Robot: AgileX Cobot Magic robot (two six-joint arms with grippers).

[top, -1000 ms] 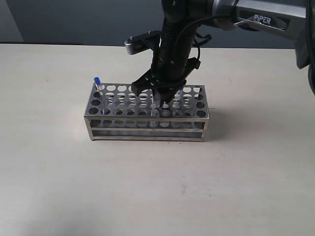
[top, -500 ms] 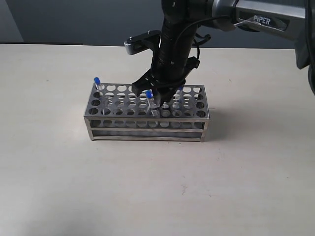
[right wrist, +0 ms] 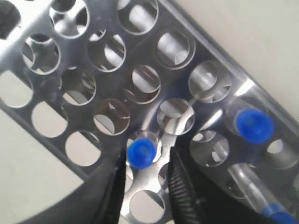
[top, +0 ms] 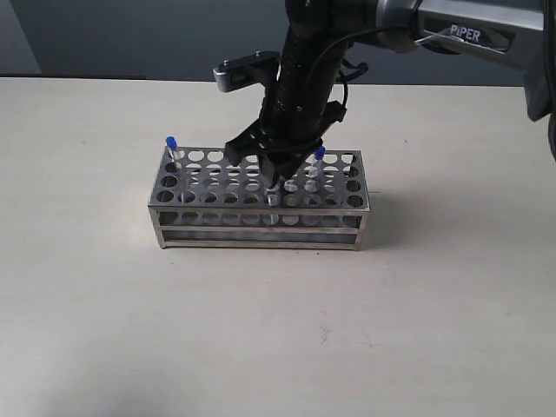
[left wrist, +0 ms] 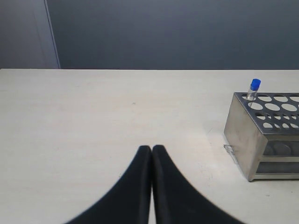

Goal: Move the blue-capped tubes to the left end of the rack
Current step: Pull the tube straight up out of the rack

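The silvery rack [top: 258,218] stands mid-table. One blue-capped tube [top: 171,142] stands in its far left corner hole, also seen from the left wrist [left wrist: 254,85]. Another blue-capped tube [top: 320,154] stands near the right end. My right gripper [top: 274,178] hangs over the middle of the rack, open. In the right wrist view its jaws [right wrist: 145,157] straddle a blue cap [right wrist: 140,152] that stands in a hole; the cap is close to one finger, with a gap to the other. Further caps [right wrist: 253,124] [right wrist: 280,217] lie beside it. My left gripper [left wrist: 152,149] is shut and empty, away from the rack [left wrist: 261,135].
The pale tabletop [top: 261,330] stretches all round the rack. The right arm [top: 452,26] reaches in from the upper right. A dark wall [left wrist: 177,32] runs behind the table's far edge.
The right gripper has shifted slightly left over the rack and its jaws have spread. The blue cap that showed beside the fingers half a second ago is now hidden behind them in the exterior view.
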